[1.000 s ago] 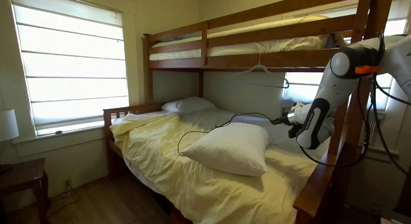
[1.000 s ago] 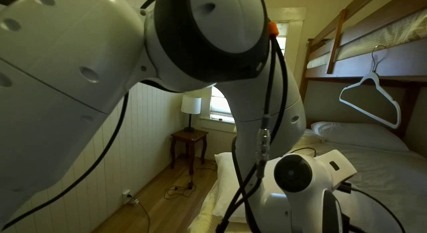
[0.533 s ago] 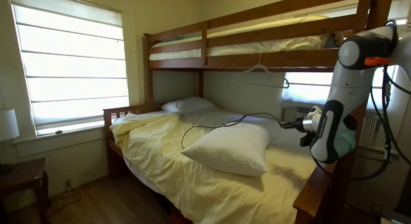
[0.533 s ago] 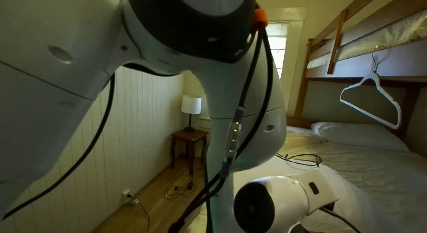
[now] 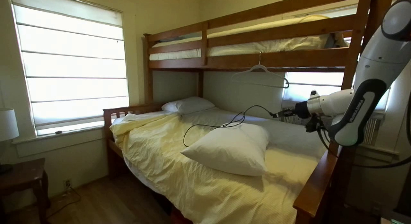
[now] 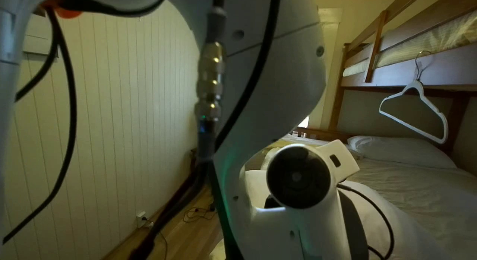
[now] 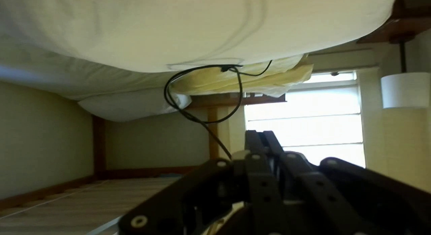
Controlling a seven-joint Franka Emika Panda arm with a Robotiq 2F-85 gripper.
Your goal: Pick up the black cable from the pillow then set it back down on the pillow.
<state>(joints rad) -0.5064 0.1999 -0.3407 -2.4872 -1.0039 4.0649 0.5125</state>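
One black cable: end pinched in narrow jaws, rest arching toward the pillow
Cable loop: thin, slack, crossing itself

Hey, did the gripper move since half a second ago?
Yes, it went up: in an exterior view, the gripper is now higher, closer to the hanging coat hanger.
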